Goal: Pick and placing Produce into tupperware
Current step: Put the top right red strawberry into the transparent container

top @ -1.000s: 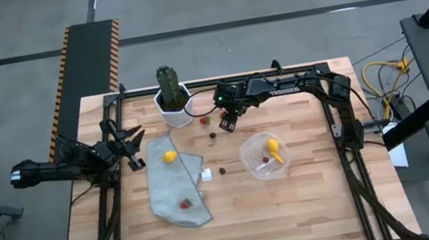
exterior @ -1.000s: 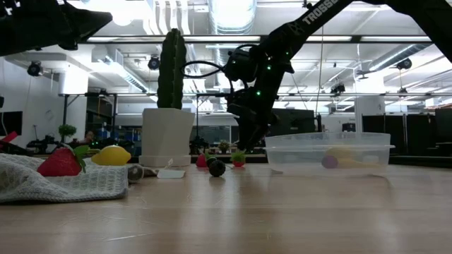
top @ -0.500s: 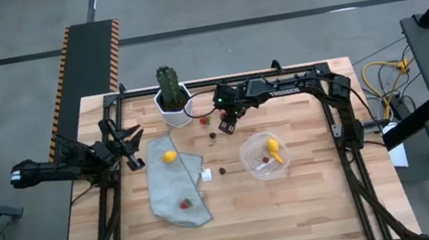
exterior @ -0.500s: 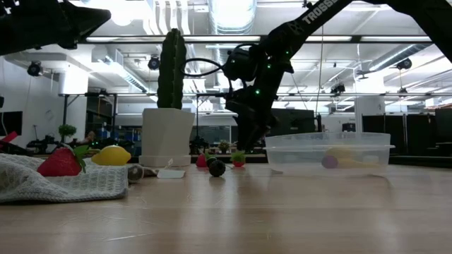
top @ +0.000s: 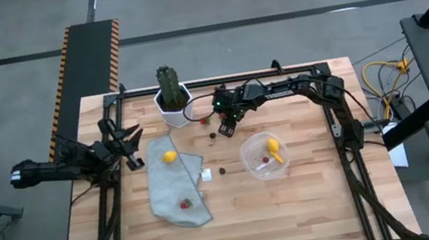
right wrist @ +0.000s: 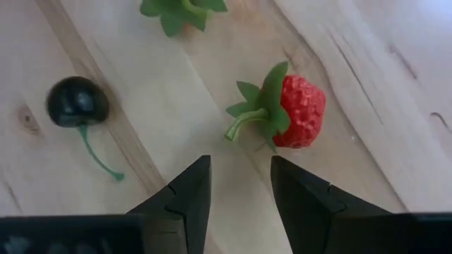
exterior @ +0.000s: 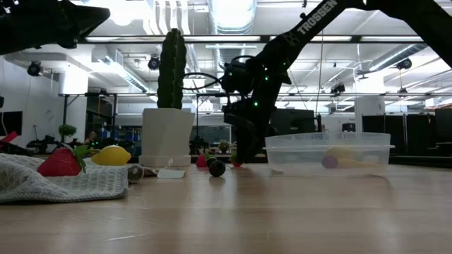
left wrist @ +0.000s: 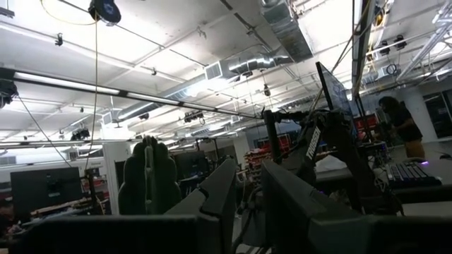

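My right gripper [right wrist: 240, 178] points steeply down near the table's far middle [top: 224, 124], open, its fingertips just short of a red strawberry [right wrist: 295, 111] lying on the wood. A dark cherry [right wrist: 77, 101] lies beside it, and a small red berry [top: 204, 121] lies near the pot. The round clear tupperware [top: 264, 156] holds a yellow lemon [top: 272, 145] and a red piece [top: 265, 161]. A second lemon [top: 169, 156] and a strawberry [top: 183, 203] rest on a grey cloth [top: 175, 187]. My left gripper [top: 129, 139] waits above the table's left edge, tilted upward, a narrow gap between its fingers [left wrist: 219, 194].
A cactus in a white pot [top: 170, 99] stands at the far edge, left of my right gripper. A small white cube [top: 205, 173] and a dark berry [top: 222, 170] lie between the cloth and the tub. Bare wood stretches along the near side.
My right gripper has sunk toward the table over the strawberry, mostly in the last half second, tipping slightly. Nothing on the table has moved.
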`<action>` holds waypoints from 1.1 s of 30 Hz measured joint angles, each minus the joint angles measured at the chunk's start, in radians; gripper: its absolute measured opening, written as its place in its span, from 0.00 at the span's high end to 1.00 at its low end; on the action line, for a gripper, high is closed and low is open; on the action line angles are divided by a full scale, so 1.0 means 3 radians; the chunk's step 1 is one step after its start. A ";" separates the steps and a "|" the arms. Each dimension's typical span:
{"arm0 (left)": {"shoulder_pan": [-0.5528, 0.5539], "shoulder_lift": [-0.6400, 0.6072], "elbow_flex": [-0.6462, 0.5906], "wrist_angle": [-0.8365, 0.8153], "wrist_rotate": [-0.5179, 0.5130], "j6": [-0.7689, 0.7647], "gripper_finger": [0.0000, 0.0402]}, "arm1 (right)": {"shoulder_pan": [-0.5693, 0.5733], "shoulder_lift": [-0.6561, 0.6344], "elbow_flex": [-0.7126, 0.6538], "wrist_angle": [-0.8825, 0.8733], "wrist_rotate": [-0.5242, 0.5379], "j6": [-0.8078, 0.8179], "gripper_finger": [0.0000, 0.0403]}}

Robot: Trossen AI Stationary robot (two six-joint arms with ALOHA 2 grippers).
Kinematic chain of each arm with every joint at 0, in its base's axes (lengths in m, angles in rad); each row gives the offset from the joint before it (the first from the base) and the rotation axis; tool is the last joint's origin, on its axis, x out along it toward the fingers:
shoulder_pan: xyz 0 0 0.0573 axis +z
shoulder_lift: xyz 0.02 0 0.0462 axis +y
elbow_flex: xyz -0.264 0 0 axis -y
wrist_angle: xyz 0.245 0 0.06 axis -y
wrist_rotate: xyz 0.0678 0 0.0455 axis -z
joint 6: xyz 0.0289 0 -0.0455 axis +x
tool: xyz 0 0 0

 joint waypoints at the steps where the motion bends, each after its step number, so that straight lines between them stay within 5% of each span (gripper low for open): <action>1: 0.0000 0.0001 0.0000 0.0000 0.0000 0.0000 0.86 | 0.0000 0.0005 0.0002 0.0001 0.0000 -0.0003 0.65; 19: 0.0001 0.0002 0.0000 0.0003 0.0003 0.0001 0.86 | 0.0000 -0.0146 0.0009 -0.0012 -0.0001 -0.0229 0.64; 33: 0.0001 0.0001 0.0000 0.0002 0.0003 0.0001 0.86 | 0.0158 -0.0299 0.0009 -0.0043 -0.0006 -0.1626 0.67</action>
